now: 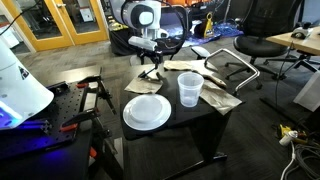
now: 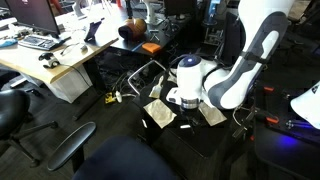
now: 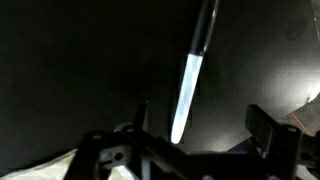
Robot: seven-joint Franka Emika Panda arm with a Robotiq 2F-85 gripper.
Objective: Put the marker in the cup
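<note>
Wrist view: your gripper [image 3: 200, 122] is spread wide, not yet gripping. The marker [image 3: 190, 75] lies on the dark table [image 3: 80, 60] between the jaws, pointing to twelve o'clock. The cup [image 1: 189, 89] stands at the plate's [image 1: 147, 112] two o'clock. Grasping, carrying and dropping all remain.

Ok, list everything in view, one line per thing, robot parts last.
marker: one, white with a black cap, lying on the table
cup: one, clear, standing on the table beside the plate
plate: one, white, near the table's front edge
paper sheets: several, tan, spread on the table behind and beside the cup
table: one, black
office chairs: two, black, behind the table
clamps: red and black, count unclear, beside the table
desk: one, light wood, cluttered, away from the table
arm: one, white
tool: one, black, open, above the marker
</note>
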